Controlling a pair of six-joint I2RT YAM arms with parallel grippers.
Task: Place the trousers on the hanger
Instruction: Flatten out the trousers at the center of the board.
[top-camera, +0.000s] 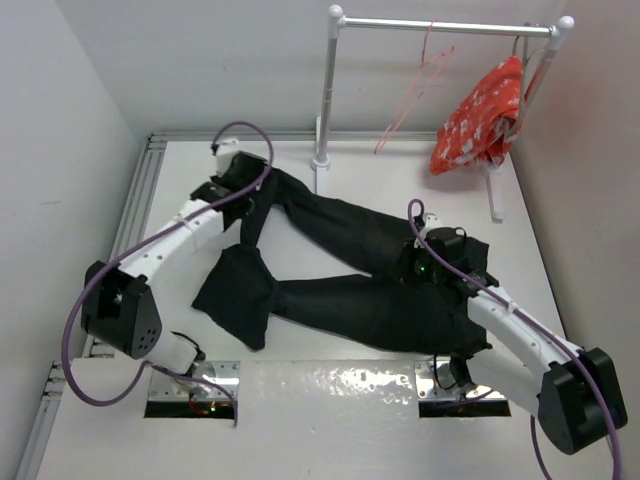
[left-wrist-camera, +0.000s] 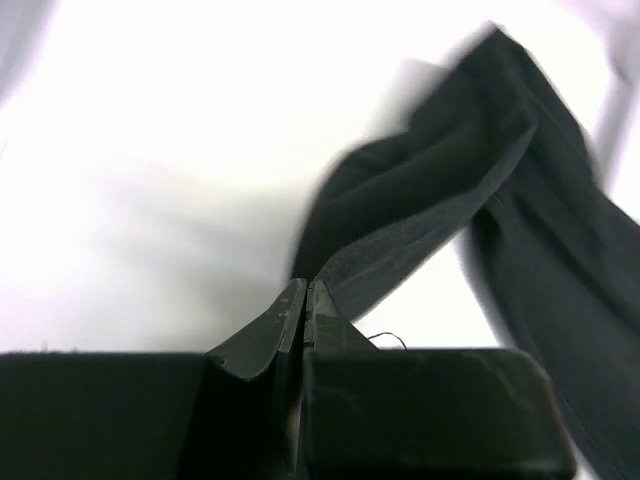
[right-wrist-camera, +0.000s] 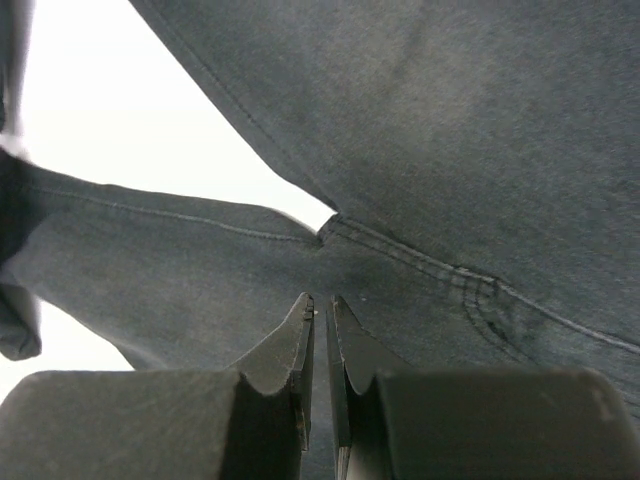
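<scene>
Black fabric trousers (top-camera: 350, 305) pinched at hem by closed left claw (left-wrist-camera: 305, 287).
Right claw (right-wrist-camera: 320, 302) nearly shut, hold unclear; pink wire hanger (top-camera: 413, 92) hung beyond it, well apart.

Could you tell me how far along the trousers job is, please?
Nothing finished: the trousers lie spread on the table; the hanger hangs bare on the rail. In hand: left fingers pinch a trouser edge; right fingers sit nearly shut at the crotch seam. Remaining: lifting and draping over the hanger.

No legible text or markings.
</scene>
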